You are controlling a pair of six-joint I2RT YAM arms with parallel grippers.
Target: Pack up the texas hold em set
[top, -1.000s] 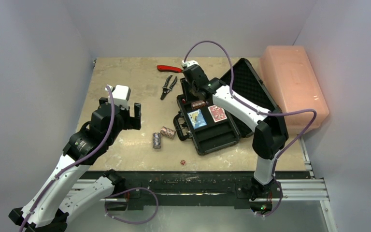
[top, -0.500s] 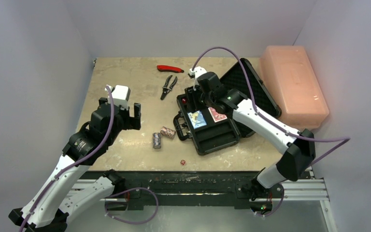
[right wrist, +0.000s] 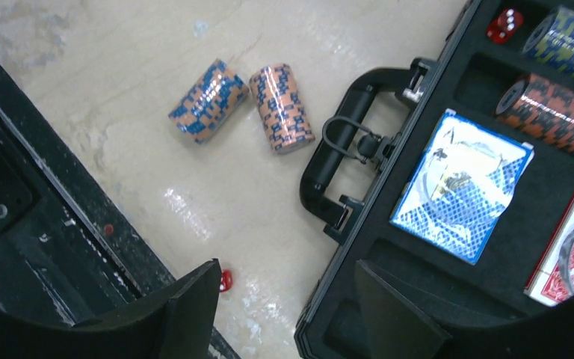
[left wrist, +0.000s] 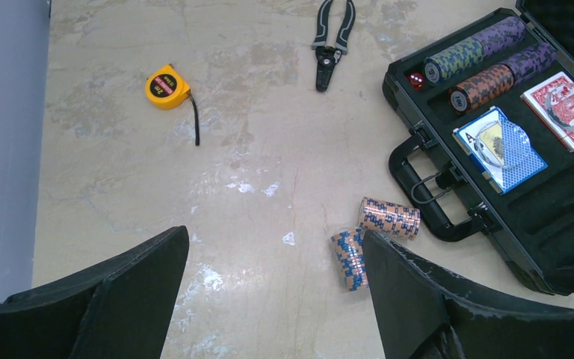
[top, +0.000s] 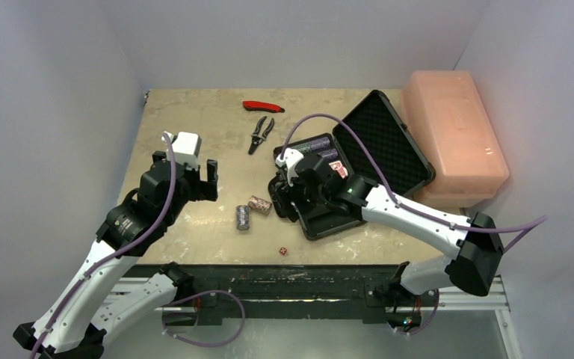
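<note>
a: what differs from a second ago?

b: the right arm (top: 418, 217). it was stretched over the far end of the briefcase (top: 380, 143), at the chip rows. now it has pulled back toward the near edge and hangs above the case's handle (right wrist: 314, 179). the left arm (top: 119, 232) sits just where it was.

a: and the right gripper (right wrist: 285, 269)?

b: its fingers are spread apart with nothing between them, and they touch nothing. below them are the handle corner and bare table (top: 194, 120).

a: the left gripper (left wrist: 275, 235)?

b: also spread wide and empty, hovering over the table left of the case.

a: where is the set?

b: the case lies open on the right half of the table, its lid raised on the side of the pink box (top: 456, 134). in the foam there are two long chip rows (left wrist: 493, 82) at the far end and a red die (left wrist: 415, 78) in the corner beside them. nearer in, the blue deck (left wrist: 501, 146) and red deck (left wrist: 568, 101) lie side by side.

a: anything still outside?

b: two loose chip stacks (right wrist: 281, 107) lie on their sides just beside each other, left of the handle. a second die (top: 282, 250) sits near the table's front edge.
</note>
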